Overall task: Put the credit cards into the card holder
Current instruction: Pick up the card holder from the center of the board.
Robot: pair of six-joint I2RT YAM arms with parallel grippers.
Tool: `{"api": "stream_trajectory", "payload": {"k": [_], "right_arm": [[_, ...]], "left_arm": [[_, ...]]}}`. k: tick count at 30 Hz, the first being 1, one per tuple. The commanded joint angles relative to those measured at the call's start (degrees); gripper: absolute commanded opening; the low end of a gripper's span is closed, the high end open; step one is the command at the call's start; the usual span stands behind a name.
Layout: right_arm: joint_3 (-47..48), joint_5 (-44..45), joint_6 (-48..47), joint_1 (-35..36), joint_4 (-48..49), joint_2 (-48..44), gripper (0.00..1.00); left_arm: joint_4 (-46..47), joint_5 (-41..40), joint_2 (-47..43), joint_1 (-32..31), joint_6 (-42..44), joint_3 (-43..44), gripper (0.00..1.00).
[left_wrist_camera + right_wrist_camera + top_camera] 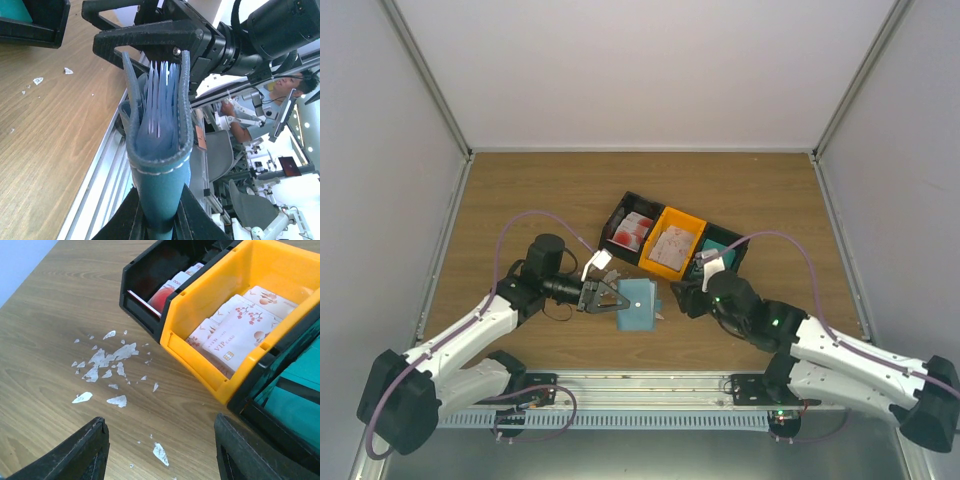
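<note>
My left gripper is shut on the dusty-blue card holder and holds it on edge well above the table. In the left wrist view the jaws clamp its folded end, and the holder gapes slightly, showing pale grey-blue pocket leaves. My right gripper is open and empty beside the holder's far end; it also shows in the right wrist view over bare wood. Pale credit cards with red print lie in the orange bin. More cards stand in the left black bin.
The row of bins stands behind the grippers, with a teal block in the right black bin. White scraps litter the wood in front of the bins. The table's metal front rail runs in front of the holder.
</note>
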Motion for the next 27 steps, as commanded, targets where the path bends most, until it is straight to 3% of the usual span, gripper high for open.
{"api": "stream_trajectory", "payload": {"k": [1,6,12,20,27], "right_arm": [[0.41,-2.50,-0.53,-0.24,-0.50,-2.59,0.59],[-5.55,-21.63,-10.57,-0.24,8.66,-6.81,0.60],[-5.82,-28.34,-14.33,-0.24,13.34,-2.07,0.60],[-2.03,-17.26,-11.97,-0.24,14.11,6.71,0.60],[-1.37,2.43,6.33,-0.24,9.20,4.52,0.60]], "left_arm": [[2.73,1.17,-0.69,0.31,-0.28,-0.56,0.00],[2.29,1.26,-0.58,0.35,0.24,-0.27,0.00],[2.55,1.49,-0.71,0.41,0.47,-0.17,0.00],[3.35,2.85,-1.44,0.40,0.07,-1.09,0.00],[3.62,2.45,-1.96,0.38,-0.19,-2.48,0.00]]}}
